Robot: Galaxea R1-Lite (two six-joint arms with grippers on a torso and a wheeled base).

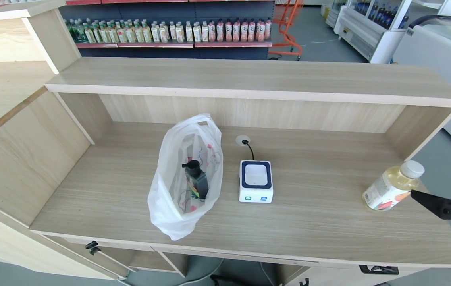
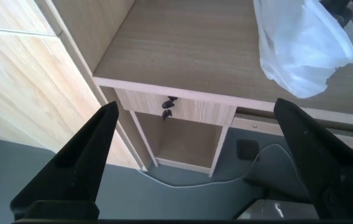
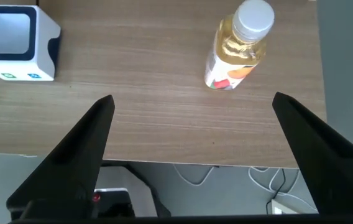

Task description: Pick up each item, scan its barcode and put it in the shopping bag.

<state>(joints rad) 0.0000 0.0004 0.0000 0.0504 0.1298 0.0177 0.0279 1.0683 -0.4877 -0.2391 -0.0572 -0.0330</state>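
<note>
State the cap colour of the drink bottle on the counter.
White cap on the clear yellow-drink bottle; clearest in the right wrist view.

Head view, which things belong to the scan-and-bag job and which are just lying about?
Job: shopping bag, black pump bottle inside it, scanner, yellow drink bottle.
Not the job: shelf drinks behind the counter, orange rack, freezers.

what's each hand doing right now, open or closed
left hand: open, holding nothing
right hand: open, holding nothing; the bottle stands ungripped on the counter
</note>
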